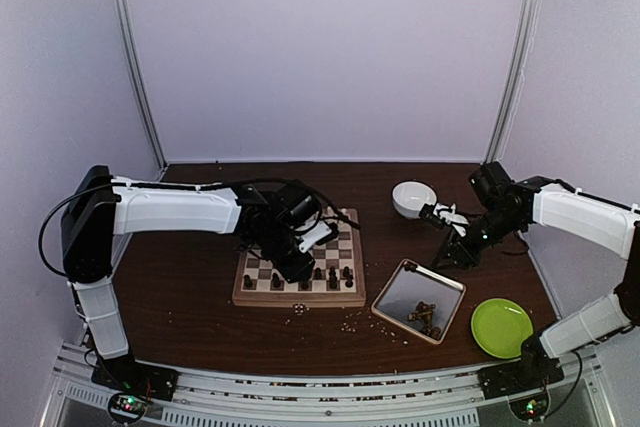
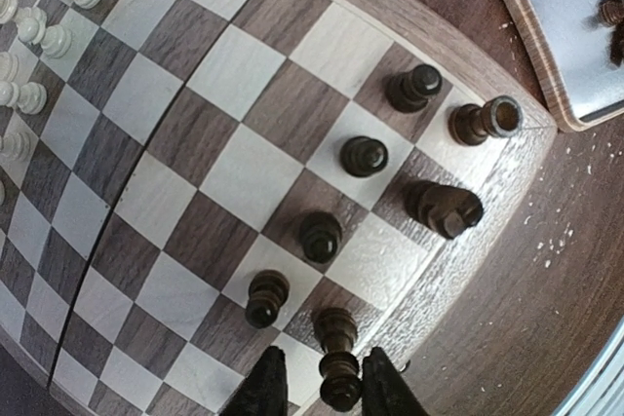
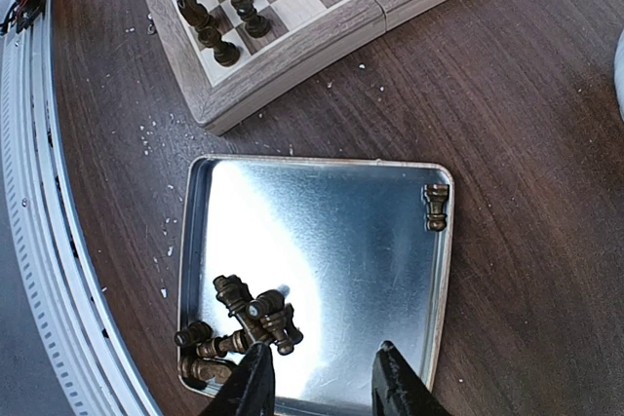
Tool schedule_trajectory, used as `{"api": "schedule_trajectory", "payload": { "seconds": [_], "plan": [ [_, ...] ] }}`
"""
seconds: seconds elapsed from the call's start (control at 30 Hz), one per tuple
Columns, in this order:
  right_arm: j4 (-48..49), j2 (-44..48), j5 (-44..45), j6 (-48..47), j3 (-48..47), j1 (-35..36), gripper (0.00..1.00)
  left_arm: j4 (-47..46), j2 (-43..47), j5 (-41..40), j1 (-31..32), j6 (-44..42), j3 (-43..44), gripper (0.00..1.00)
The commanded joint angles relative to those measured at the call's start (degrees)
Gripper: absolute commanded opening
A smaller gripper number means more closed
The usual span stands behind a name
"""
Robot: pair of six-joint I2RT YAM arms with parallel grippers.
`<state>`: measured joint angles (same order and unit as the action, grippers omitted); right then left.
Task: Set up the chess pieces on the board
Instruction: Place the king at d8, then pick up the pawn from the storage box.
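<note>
Working over dark brown table (image 1: 190,297) inside pale-walled booth; noting pale crumbs (image 1: 385,325) along near edge.

Starting nearest: logging metal tray (image 3: 312,159) to right of board, carrying tangled heap of dark chess pieces (image 3: 249,314) in one corner and a lone piece (image 3: 436,207) lying flat by opposite rim. Finding right gripper (image 3: 322,382) hovering over tray just beside heap, jaws parted, nothing between them.

Moving further out to board (image 2: 244,177): counting several dark men standing along near two rows. Seeing left gripper (image 2: 325,389) straddling an upright dark piece (image 2: 339,377) on a rim-side square, jaws apart with a sliver of gap on one side; judging it loose, not clamped. Spotting cream pieces (image 2: 49,36) ranked along far side.

Judging handling: light, stiff, smooth turned wood, round-bodied, so rolling when flat and tipping easily when upright. Favouring a pinch across narrow waist under head; for heap, taking an outlying stem to avoid dragging neighbours.
</note>
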<state>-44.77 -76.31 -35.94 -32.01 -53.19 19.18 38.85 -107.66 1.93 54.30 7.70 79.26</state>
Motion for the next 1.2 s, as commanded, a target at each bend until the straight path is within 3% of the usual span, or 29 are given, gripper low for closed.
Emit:
{"api": "schedule_trajectory", "payload": {
  "seconds": [0.0, 0.23, 0.47, 0.73, 1.17],
  "plan": [
    [-0.97, 0.25, -0.7, -0.82, -0.14, -0.39, 0.35, -0.82, 3.74, -0.91, -0.25, 0.97, 0.67, 0.3],
    [-3.57, 1.93, 1.25, -4.01, 0.59, -0.09, 0.35, -1.37, 9.76, -2.55, -0.25, 1.95, 4.23, 0.37],
    [-3.59, 1.08, 9.44, -6.61, 2.19, 6.99, 0.35, -13.79, 12.49, -1.86, -0.25, 6.54, 2.09, 0.38],
    [-0.24, -2.81, 15.08, -6.24, 3.83, 15.33, 0.36, -20.49, 4.98, 4.36, -0.25, 16.0, 6.52, 0.38],
    [1.04, -8.97, 18.08, -4.35, 2.47, 18.43, 0.34, -24.5, -2.87, 6.15, -0.25, 19.82, 10.12, 0.35]
  ]
}}
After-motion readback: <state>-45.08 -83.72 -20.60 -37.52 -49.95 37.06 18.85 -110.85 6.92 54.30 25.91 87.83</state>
